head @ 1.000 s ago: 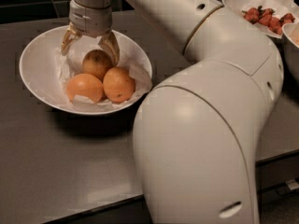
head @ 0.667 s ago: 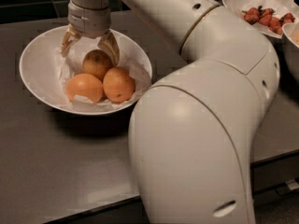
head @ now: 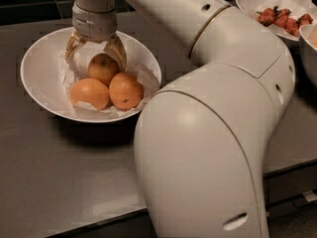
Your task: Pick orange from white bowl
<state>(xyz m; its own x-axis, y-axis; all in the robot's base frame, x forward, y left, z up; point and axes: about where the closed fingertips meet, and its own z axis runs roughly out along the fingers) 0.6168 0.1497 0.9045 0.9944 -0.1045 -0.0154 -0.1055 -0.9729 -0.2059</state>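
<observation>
The gripper (head: pixel 95 55) hangs inside the white bowl (head: pixel 37 78), toward its far side. Its two fingers (head: pixel 118 51) are spread apart and straddle the top of the orange (head: pixel 101 68); contact with the skin cannot be told. The orange lies near the bowl's middle on crumpled paper (head: pixel 144 76), pressed against two brighter oranges (head: pixel 90 93) by the near rim. The bowl's left inner wall stands open. The robot arm (head: pixel 208 133) bulks just right of the bowl, and the dark table (head: pixel 49 177) spreads in front.
</observation>
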